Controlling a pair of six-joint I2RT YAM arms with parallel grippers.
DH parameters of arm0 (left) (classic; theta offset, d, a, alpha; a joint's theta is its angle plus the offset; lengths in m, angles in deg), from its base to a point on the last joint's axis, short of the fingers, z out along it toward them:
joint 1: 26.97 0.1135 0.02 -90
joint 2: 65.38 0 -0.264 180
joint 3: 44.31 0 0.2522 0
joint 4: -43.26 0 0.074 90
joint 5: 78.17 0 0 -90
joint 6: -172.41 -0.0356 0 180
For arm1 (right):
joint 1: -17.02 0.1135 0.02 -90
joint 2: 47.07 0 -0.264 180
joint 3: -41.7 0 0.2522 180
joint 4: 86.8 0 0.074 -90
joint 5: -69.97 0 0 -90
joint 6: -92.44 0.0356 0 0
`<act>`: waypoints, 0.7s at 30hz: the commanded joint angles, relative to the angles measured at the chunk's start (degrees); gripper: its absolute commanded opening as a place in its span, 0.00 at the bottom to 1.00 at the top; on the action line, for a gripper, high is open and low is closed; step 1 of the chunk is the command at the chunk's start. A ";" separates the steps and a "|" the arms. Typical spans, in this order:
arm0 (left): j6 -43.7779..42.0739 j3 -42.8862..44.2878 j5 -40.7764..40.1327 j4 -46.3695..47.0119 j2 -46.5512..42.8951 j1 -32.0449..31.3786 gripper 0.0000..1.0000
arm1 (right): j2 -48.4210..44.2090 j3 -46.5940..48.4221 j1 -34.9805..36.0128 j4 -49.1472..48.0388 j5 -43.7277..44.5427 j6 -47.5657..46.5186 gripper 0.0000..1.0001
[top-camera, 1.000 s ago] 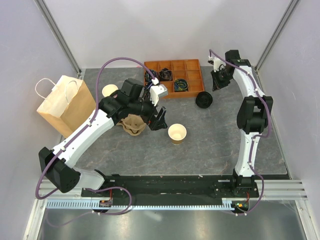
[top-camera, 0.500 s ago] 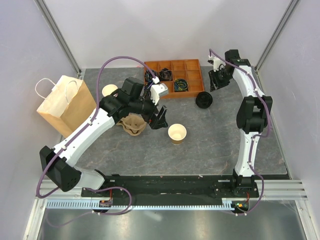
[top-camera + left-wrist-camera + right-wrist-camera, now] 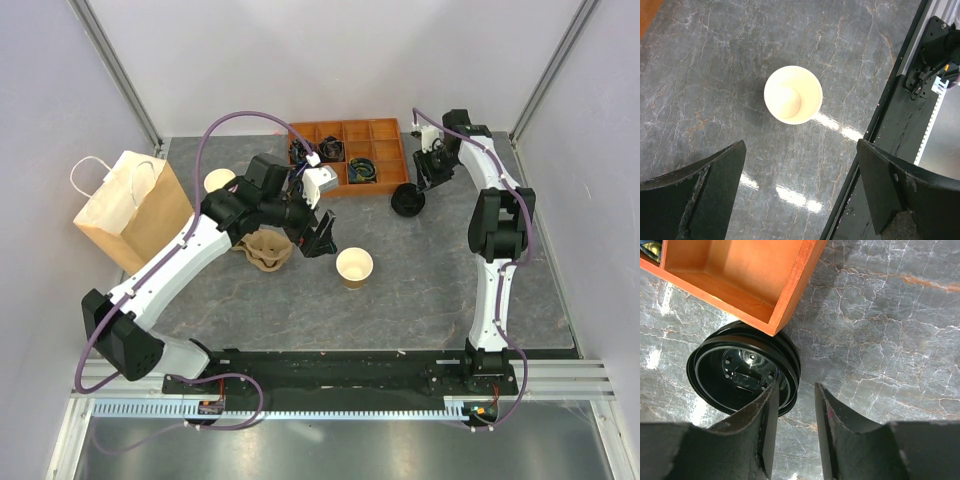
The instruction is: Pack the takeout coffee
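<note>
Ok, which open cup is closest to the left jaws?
The cup mid-table, right by the left jaws; the other cup stands farther back beside the paper bag.

right gripper [image 3: 428,176]: I see jaws now parted, shut a second ago | position: upper right of frame, now shifted left and lower, closer to black lids [image 3: 408,199] | elbow: swung left

top: overhead, far | 2 wrists: downward, close | shared: tabletop [image 3: 420,290]
</note>
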State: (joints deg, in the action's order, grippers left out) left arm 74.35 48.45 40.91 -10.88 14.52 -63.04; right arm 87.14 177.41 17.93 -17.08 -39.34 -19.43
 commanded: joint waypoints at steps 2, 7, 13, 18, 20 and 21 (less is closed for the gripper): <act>-1.53 2.03 0.28 1.18 0.35 0.30 0.99 | 0.17 0.04 0.32 -2.00 0.06 0.07 0.40; -1.61 1.95 0.36 1.09 0.26 0.30 0.99 | 0.70 -0.05 0.32 -2.26 -0.03 0.33 0.38; -1.61 1.95 0.19 1.18 0.17 0.30 0.99 | 0.88 -0.05 0.32 -2.18 -0.03 0.42 0.37; -1.79 1.86 0.27 1.09 0.17 0.30 0.99 | 1.40 -0.31 0.41 -2.35 -0.38 0.69 0.39; -1.70 1.86 0.19 1.09 0.17 0.30 0.99 | 1.49 -0.49 0.41 -2.44 -0.38 0.69 0.39; -1.88 1.86 0.27 1.18 0.08 0.30 0.99 | 1.40 -0.66 0.32 -2.53 -0.38 0.69 0.38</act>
State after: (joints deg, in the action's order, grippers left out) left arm 74.29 48.48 40.91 -10.88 14.71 -63.04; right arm 88.01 176.98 18.04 -18.48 -39.39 -19.16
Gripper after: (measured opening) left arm 0.994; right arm 0.393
